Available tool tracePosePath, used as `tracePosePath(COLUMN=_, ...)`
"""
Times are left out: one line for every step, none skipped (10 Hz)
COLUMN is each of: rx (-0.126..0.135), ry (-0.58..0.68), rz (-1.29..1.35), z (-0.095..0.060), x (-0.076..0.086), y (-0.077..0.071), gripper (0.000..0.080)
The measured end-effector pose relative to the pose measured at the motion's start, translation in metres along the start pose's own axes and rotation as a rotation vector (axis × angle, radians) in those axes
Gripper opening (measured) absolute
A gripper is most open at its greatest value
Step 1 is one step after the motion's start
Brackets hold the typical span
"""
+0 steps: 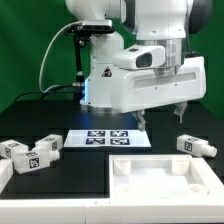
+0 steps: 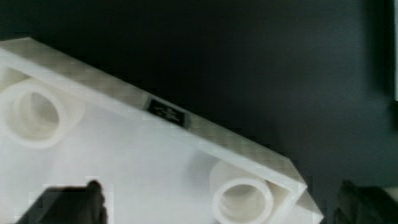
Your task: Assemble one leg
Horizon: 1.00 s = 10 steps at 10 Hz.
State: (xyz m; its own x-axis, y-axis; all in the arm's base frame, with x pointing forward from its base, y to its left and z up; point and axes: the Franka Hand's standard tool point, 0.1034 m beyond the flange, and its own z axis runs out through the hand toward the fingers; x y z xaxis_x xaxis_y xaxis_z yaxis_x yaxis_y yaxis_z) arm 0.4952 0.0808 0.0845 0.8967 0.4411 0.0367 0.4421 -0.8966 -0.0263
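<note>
white tabletop (image 2: 143,155), two round sockets (image 2: 36,110), small black label (image 2: 164,110) — unreadable, gripper (image 1: 165,116) spread wide, empty, tagged leg (image 1: 196,145) lying apart

A small rectangular plastic leg (image 1: 195,145) is white with black-and-white square patterns on its sides, the thin flat marker board (image 1: 100,138) carries similar black figures on white, the wide square plastic tabletop (image 1: 160,178) is plain white, the table (image 1: 75,188) black, the backdrop curtain (image 1: 25,50) green.

The marker board (image 1: 100,138) lies in the middle, three legs (image 1: 45,152) at the exterior view's left, another leg (image 1: 195,146) at its right, the tabletop (image 1: 150,190) in front.
</note>
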Motion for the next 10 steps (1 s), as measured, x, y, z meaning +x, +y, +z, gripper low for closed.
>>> tracePosePath(rx=-0.009, ry=0.010, rz=0.015, z=-0.001, x=0.001, y=-0.006, gripper=0.0649)
tracePosePath(rx=-0.025, ry=0.032, rz=-0.017, z=-0.005, x=-0.002, y=-0.033, gripper=0.0649)
tracePosePath(rx=-0.024, ry=0.036, rz=-0.052, z=-0.006, x=-0.011, y=-0.059, gripper=0.0649)
tracePosePath(rx=-0.024, ry=0.050, rz=-0.044, z=-0.006, x=-0.017, y=-0.076, gripper=0.0649)
tracePosePath(rx=-0.023, ry=0.052, rz=-0.026, z=-0.007, x=-0.017, y=-0.074, gripper=0.0649)
tracePosePath(rx=-0.023, ry=0.052, rz=-0.024, z=-0.006, x=-0.017, y=-0.071, gripper=0.0649)
tracePosePath(rx=-0.023, ry=0.051, rz=-0.024, z=-0.006, x=-0.017, y=-0.072, gripper=0.0649)
tracePosePath(rx=-0.022, ry=0.051, rz=-0.027, z=-0.005, x=-0.018, y=-0.074, gripper=0.0649)
tracePosePath(rx=-0.026, ry=0.086, rz=-0.037, z=0.000, x=-0.020, y=-0.085, gripper=0.0649)
tracePosePath(rx=-0.028, ry=0.101, rz=-0.089, z=0.008, x=-0.026, y=-0.103, gripper=0.0649)
